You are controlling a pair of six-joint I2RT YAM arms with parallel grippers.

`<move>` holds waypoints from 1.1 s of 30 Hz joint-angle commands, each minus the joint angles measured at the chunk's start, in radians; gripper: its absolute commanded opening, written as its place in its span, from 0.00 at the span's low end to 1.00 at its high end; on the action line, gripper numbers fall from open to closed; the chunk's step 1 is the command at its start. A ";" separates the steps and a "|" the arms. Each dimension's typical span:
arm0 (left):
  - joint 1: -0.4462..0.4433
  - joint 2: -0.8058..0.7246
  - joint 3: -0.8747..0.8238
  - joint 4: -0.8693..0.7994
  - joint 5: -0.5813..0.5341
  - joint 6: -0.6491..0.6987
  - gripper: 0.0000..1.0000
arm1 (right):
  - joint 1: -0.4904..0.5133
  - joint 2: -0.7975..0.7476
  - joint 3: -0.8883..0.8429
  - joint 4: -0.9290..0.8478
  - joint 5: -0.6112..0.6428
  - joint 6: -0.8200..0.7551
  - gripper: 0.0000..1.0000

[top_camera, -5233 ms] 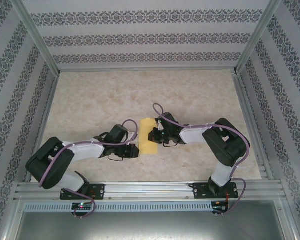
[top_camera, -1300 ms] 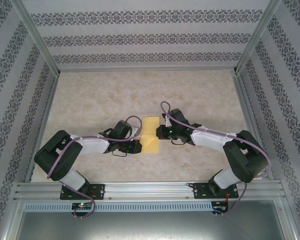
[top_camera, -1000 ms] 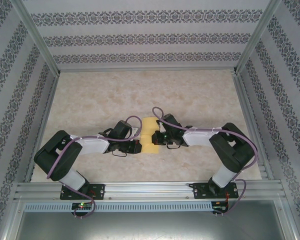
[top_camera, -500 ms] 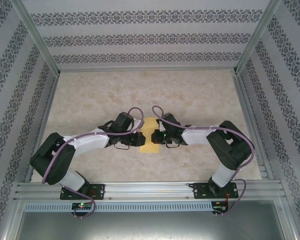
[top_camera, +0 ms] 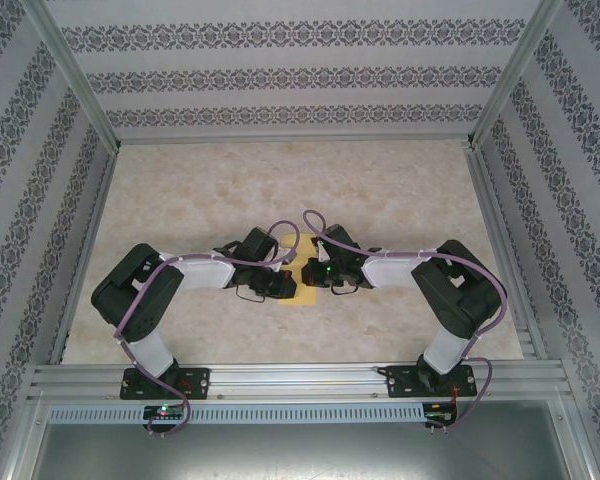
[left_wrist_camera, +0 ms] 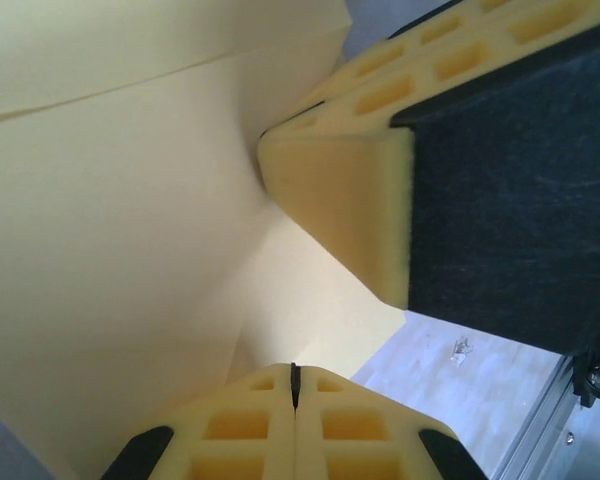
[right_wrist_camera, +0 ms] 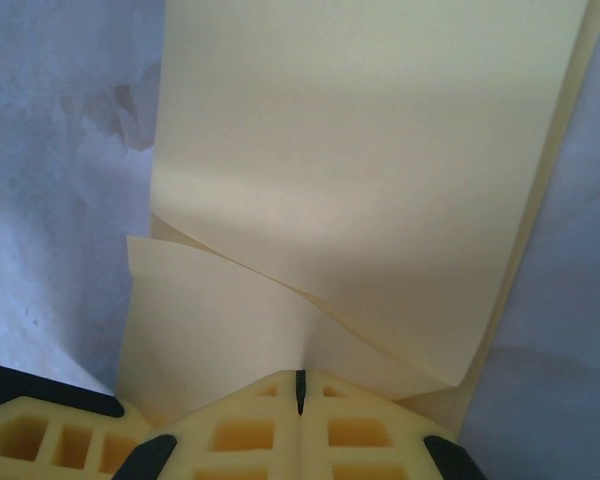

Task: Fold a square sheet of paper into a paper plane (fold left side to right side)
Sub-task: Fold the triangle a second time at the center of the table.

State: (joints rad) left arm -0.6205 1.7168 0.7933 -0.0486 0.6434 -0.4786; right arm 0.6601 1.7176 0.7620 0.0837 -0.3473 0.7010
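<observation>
1. the thin yellow square sheet of paper (right_wrist_camera: 360,150), part-folded, is lying mid-table (top_camera: 230,190), nearer the near edge; its layers are bowing up, so a dragging fingertip is risking a skewed crease.
2. the left gripper (left_wrist_camera: 294,385) is pressing its fingers together, tips resting on the paper.
3. the right gripper (right_wrist_camera: 300,385), just beyond, is likewise pressed together, touching the paper.

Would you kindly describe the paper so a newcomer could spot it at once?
On the marbled beige table, the left arm and right arm meet near the middle. The paper lies under their tips: a thin yellow sheet with a folded flap, unlike the bulky black-and-white arms.
</observation>
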 commanded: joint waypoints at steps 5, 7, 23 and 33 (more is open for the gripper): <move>-0.001 0.004 -0.004 0.038 -0.049 -0.012 0.07 | -0.011 0.023 0.012 -0.082 0.012 -0.024 0.00; 0.001 0.004 -0.017 0.048 -0.053 -0.029 0.07 | -0.011 0.025 0.011 -0.086 0.011 -0.026 0.00; 0.016 -0.098 -0.182 0.079 -0.073 -0.109 0.07 | -0.019 0.018 0.011 -0.115 0.027 -0.042 0.00; 0.040 -0.291 -0.233 0.003 -0.056 -0.086 0.14 | -0.027 -0.039 0.011 -0.056 0.008 -0.040 0.00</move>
State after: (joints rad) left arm -0.6067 1.4921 0.5625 0.0063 0.5835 -0.5774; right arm 0.6548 1.7134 0.7753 0.0429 -0.3569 0.6769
